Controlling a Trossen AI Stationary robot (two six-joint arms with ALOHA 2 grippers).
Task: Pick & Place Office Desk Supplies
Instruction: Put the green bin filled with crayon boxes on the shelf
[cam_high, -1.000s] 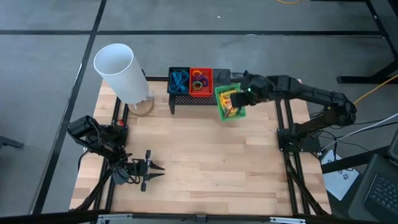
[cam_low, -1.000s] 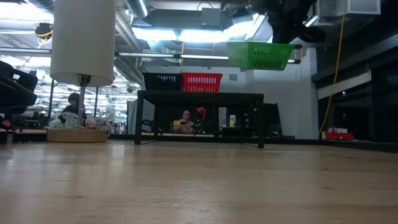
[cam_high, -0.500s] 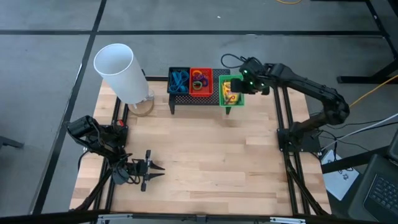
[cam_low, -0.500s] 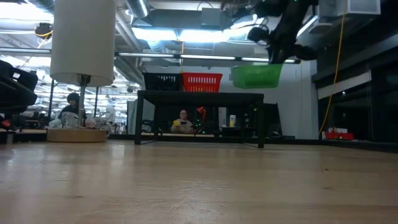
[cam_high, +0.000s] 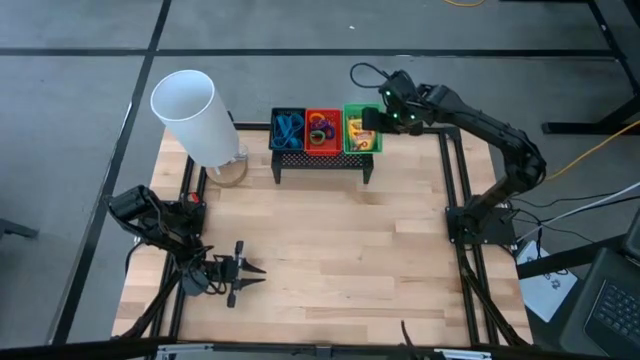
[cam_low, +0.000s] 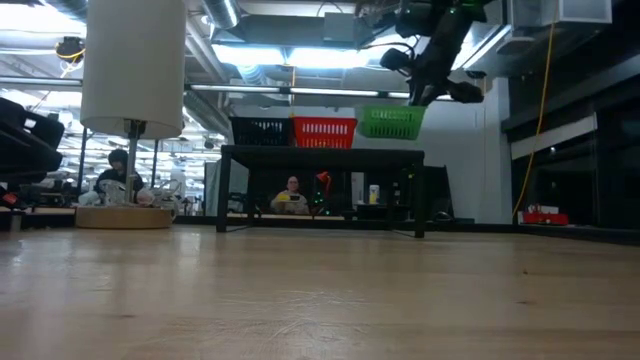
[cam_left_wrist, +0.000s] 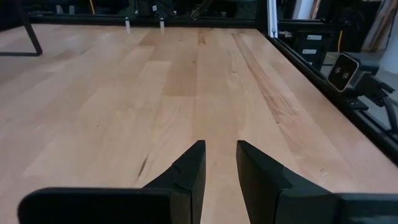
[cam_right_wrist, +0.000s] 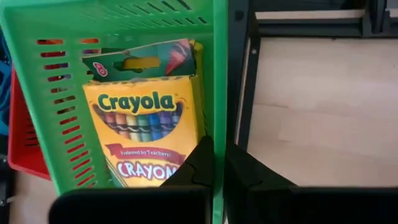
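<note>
Right arm stretched far, its end effector pinched tight. Left arm folded low, end effector fingers slightly apart, idle.

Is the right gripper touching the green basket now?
Touching. The right wrist view shows the right gripper clamped on the green basket's wall, one finger on each side.

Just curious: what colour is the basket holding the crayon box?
Green basket; the right wrist view shows it best.

green basket (crayon boxes inside), beside red basket
</note>
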